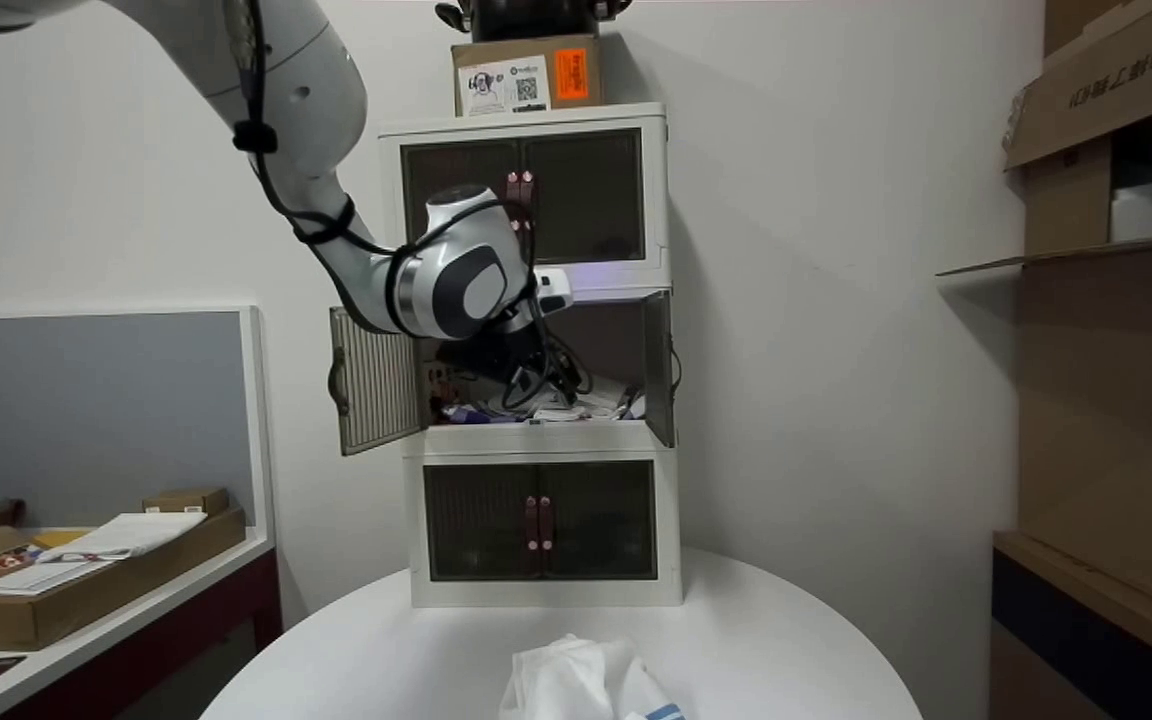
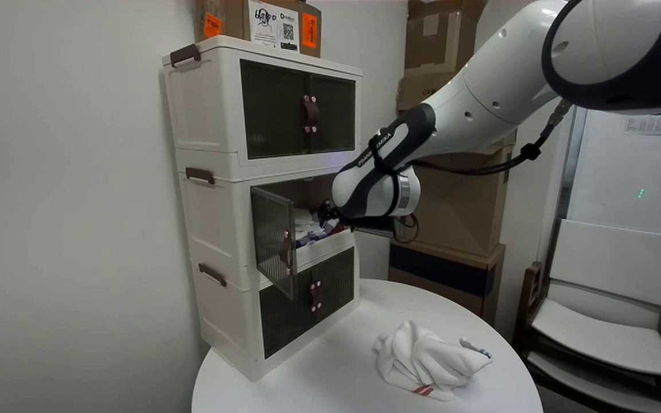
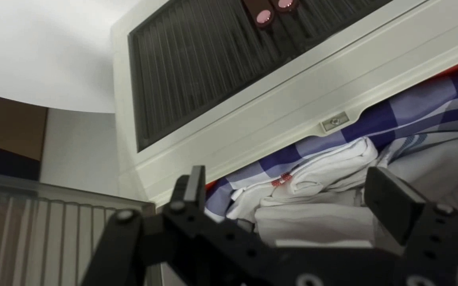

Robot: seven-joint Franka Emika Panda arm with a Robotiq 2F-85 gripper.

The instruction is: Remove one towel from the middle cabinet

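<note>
Hand (image 3: 286, 178) at the middle cabinet (image 2: 216, 223), fingers (image 3: 392, 202) spread wide near folded white towels (image 3: 312, 222), contact unclear

White wall (image 1: 836, 300) behind round white table (image 1: 786, 650)

The middle cabinet (image 2: 213, 223) looks like smooth plastic; its ribbed doors (image 2: 272, 232) could be plastic or glass. The towels (image 3: 312, 220) are matt, creased cloth. The table (image 2: 325, 373) looks smooth, the arm (image 2: 491, 69) glossy, the boxes (image 2: 457, 201) matt cardboard.
</note>
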